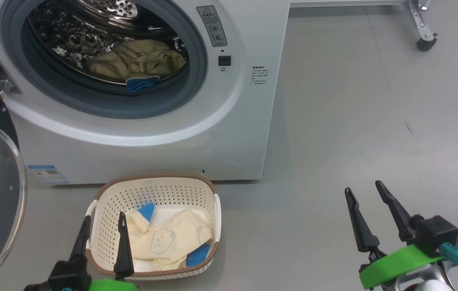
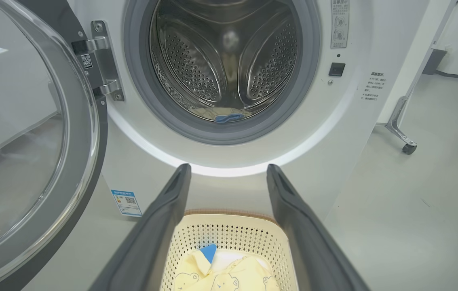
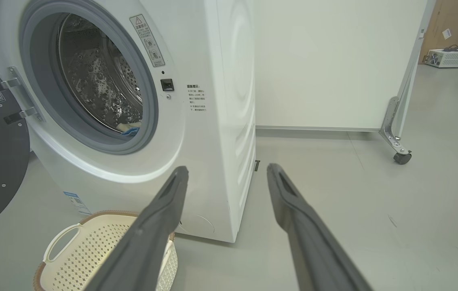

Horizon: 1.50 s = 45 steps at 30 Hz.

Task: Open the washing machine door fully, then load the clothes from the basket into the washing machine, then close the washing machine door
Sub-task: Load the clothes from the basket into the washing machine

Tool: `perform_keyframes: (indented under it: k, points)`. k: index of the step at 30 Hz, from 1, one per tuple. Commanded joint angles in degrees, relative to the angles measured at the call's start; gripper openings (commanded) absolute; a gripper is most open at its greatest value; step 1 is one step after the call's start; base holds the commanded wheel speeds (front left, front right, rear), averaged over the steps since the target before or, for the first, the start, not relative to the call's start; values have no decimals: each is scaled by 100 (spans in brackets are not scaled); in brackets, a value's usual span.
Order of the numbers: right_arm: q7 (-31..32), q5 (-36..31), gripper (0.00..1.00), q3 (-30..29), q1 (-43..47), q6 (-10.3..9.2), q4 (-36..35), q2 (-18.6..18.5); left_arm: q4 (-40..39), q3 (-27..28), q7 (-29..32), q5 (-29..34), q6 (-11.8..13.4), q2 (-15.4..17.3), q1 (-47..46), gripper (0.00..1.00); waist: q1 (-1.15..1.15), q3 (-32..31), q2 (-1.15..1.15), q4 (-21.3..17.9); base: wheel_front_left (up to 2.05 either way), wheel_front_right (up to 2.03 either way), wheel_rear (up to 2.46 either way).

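Built with jaws of 2 long, dark, tapered fingers; bright green mounts, black housing, teal cable plug.

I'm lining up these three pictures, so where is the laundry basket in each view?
Head view: basket bottom centre-left, on the floor before the washing machine.
Left wrist view: basket bottom centre, framed by the left gripper.
Right wrist view: basket bottom left corner, partly behind the right gripper.
Shared landmark: blue energy sticker on the machine's lower front.

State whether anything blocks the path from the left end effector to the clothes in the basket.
Nothing visible does: the open left end effector hangs above the basket, and the clothes lie uncovered inside it.
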Motion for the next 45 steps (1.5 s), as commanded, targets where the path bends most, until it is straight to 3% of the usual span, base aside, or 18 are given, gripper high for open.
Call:
perform_keyframes:
  k: [1,22,39,45]
  points:
    - [9,-4,100,142,-145,-16,-237,-41,-179,263,-62,53,554,35,-133,100,1,3,0,0,0,0,0]
    - [-47,63,100,226,-404,-16,-244,-41,230,313,-6,76,348,-51,-647,100,1,458,0,-51,0,0,0]
    - [-251,383,100,338,-1147,-16,-152,-41,1836,319,680,-50,-309,226,-2980,100,1,1893,0,-583,0,0,0]
    - [-290,609,100,432,-1420,-16,-70,-41,2349,374,1018,7,-496,547,-4022,100,1,2374,0,-843,0,0,0]
